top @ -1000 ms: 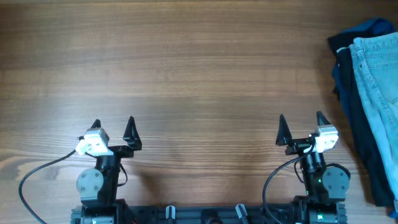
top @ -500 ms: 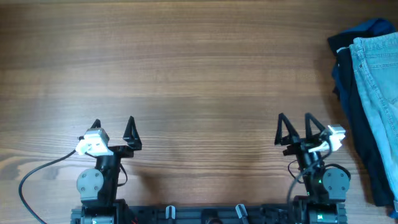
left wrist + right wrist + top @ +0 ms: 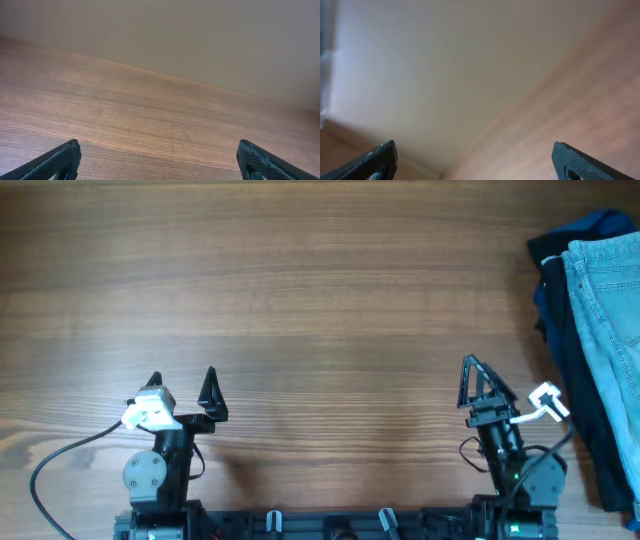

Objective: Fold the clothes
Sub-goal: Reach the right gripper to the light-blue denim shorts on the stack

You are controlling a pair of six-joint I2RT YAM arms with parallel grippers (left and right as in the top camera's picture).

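Wooden table [image 3: 320,280], denim clothes [image 3: 605,330] at its right edge; left claw [image 3: 182,385] and right claw [image 3: 480,380] both spread.

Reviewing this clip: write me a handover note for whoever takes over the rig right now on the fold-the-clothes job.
Left gripper: open, empty, near the robot's edge of the table.
Right gripper: open, empty, wrist rolled, short of the pile.
Clothes: the light blue denim lies at the table's right edge on a dark blue garment, partly out of frame.
Done: nothing that shows; neither gripper touches the denim.
Left: pull the denim onto bare wood, spread it, fold it.
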